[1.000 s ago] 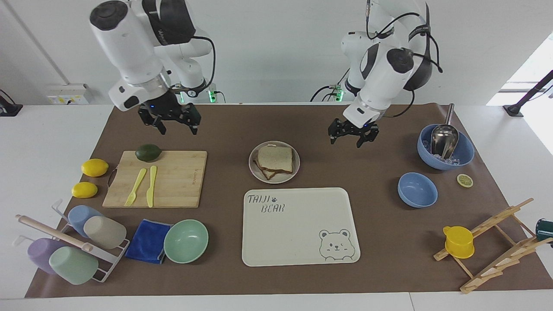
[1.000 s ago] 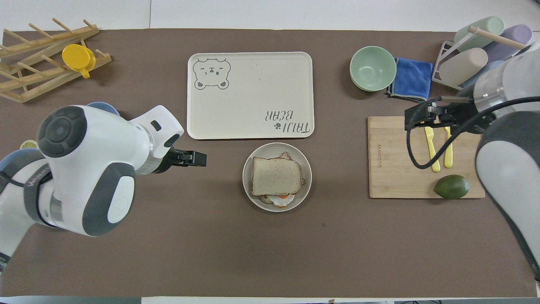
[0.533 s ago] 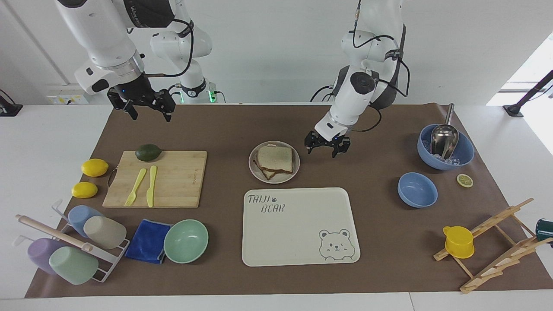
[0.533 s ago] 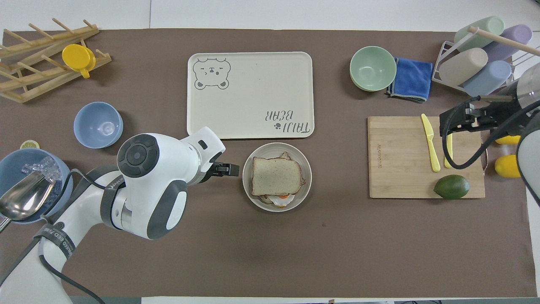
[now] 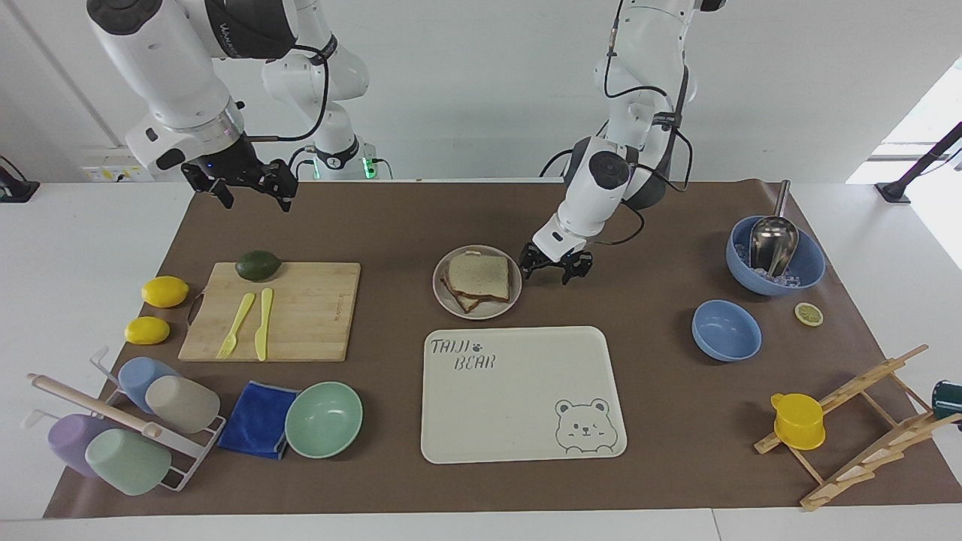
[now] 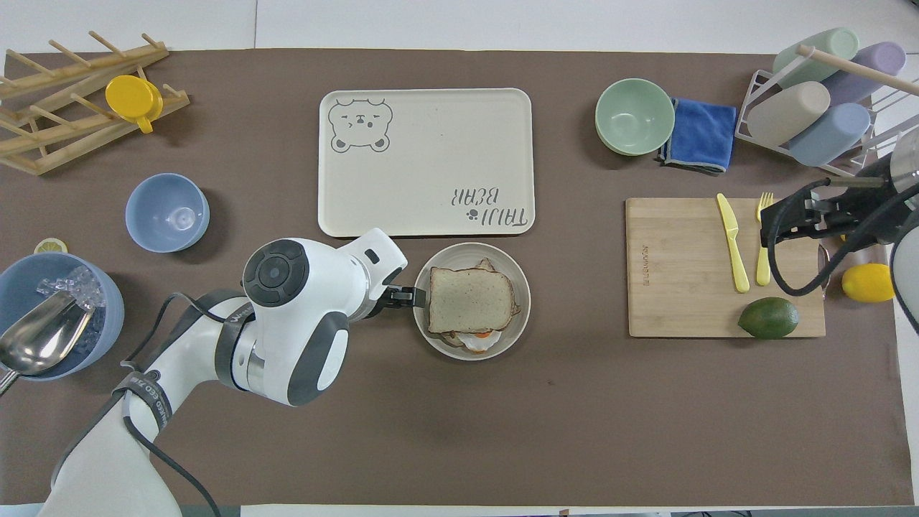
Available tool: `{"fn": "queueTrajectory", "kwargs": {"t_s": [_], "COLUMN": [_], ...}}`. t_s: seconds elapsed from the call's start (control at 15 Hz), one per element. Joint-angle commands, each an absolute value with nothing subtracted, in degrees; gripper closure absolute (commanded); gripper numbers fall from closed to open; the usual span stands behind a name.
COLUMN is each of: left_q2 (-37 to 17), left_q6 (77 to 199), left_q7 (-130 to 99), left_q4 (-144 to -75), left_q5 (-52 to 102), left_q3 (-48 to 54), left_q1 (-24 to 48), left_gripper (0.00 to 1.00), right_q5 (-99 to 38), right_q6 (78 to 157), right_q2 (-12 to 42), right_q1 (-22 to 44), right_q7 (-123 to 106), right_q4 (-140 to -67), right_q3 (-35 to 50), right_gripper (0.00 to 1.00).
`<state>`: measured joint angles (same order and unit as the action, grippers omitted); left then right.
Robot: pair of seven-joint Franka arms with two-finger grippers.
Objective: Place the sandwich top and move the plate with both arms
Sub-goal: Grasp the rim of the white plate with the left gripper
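Brown matte tabletop: speckled sandwich top (image 5: 479, 276) crowns round plate (image 5: 445, 297), both grippers (image 5: 546, 272) (image 5: 254, 193) spread

The left arm (image 5: 601, 180) is reached down and inward from its base, its wrist bent low over the desk (image 5: 391, 225). The left gripper (image 5: 555, 270) is held just above the desk, fingers parted. The right arm (image 5: 173, 68) is raised high, its wrist angled downward. The right gripper (image 5: 252, 197) hangs well above the desk, fingers spread apart.
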<state>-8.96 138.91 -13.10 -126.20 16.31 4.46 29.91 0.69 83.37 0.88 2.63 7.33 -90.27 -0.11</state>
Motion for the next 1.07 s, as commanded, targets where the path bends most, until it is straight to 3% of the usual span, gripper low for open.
{"fn": "queueTrajectory", "kwargs": {"t_s": [0.0, 0.27, 0.6, 1.0], "left_q2": [-9.9, -10.4, -10.8, -11.1], "left_q6": [141.9, 142.5, 142.6, 142.7], "left_q7": [-13.8, -15.5, -15.7, -15.6], "left_q4": [-126.7, -126.7, -126.7, -126.3], "left_q5": [18.0, 18.0, 18.1, 20.0], "left_q3": [3.6, 3.6, 3.6, 3.6], "left_q1": [31.8, 33.0, 33.7, 33.8], "left_gripper": [0.12, 0.20, 0.30, 0.63], "right_q5": [1.0, 1.3, 1.2, 0.1], "right_q6": [84.7, 86.9, 86.6, 84.1], "right_q2": [-3.2, -2.3, -1.5, 1.0], "right_q1": [1.9, -2.5, -2.4, -0.3], "right_q7": [5.2, 0.2, -0.6, -0.7], "right_q4": [-95.8, -94.4, -92.6, -88.1], "right_q3": [0.2, -0.1, -1.8, -5.6], "right_gripper": [0.00, 0.00, 0.00, 0.00]}}
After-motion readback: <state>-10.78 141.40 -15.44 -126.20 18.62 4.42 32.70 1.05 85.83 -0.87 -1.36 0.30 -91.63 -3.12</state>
